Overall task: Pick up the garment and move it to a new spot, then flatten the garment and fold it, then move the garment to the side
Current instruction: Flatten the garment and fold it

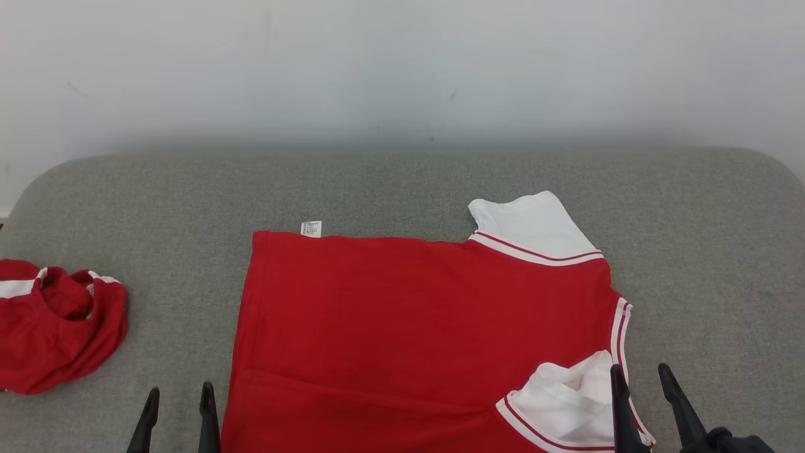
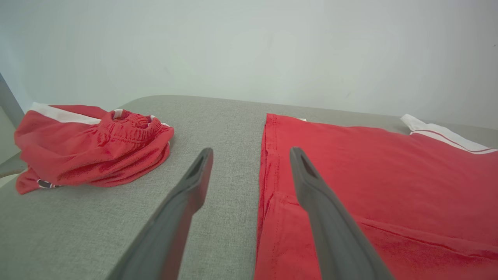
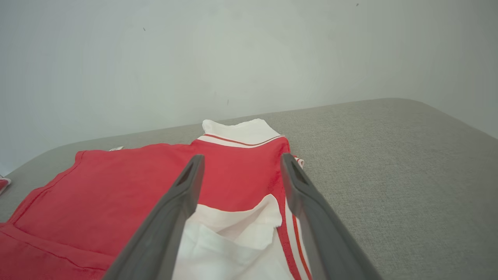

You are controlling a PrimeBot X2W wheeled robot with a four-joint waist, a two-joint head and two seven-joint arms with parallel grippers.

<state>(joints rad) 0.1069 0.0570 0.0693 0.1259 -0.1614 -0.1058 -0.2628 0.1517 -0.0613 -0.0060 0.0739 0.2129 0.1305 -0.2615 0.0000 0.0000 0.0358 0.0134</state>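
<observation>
The garment [image 1: 415, 321] is a red T-shirt with white sleeves, lying flat across the grey padded table [image 1: 402, 182], hem to the left and collar to the right. Its near sleeve [image 1: 569, 399] is folded in over the red body. My left gripper [image 1: 179, 393] stands open at the hem's near left corner, straddling the hem edge [image 2: 268, 171] in the left wrist view. My right gripper [image 1: 641, 374] is open above the near sleeve [image 3: 233, 229] and the striped collar edge. Nothing sits between either pair of fingers.
A crumpled pair of red shorts [image 1: 53, 321] with white stripes lies at the table's left edge, also seen as the shorts [image 2: 93, 144] left of my left fingers. A pale wall [image 1: 402, 69] rises behind the table. Bare grey surface lies right of the shirt.
</observation>
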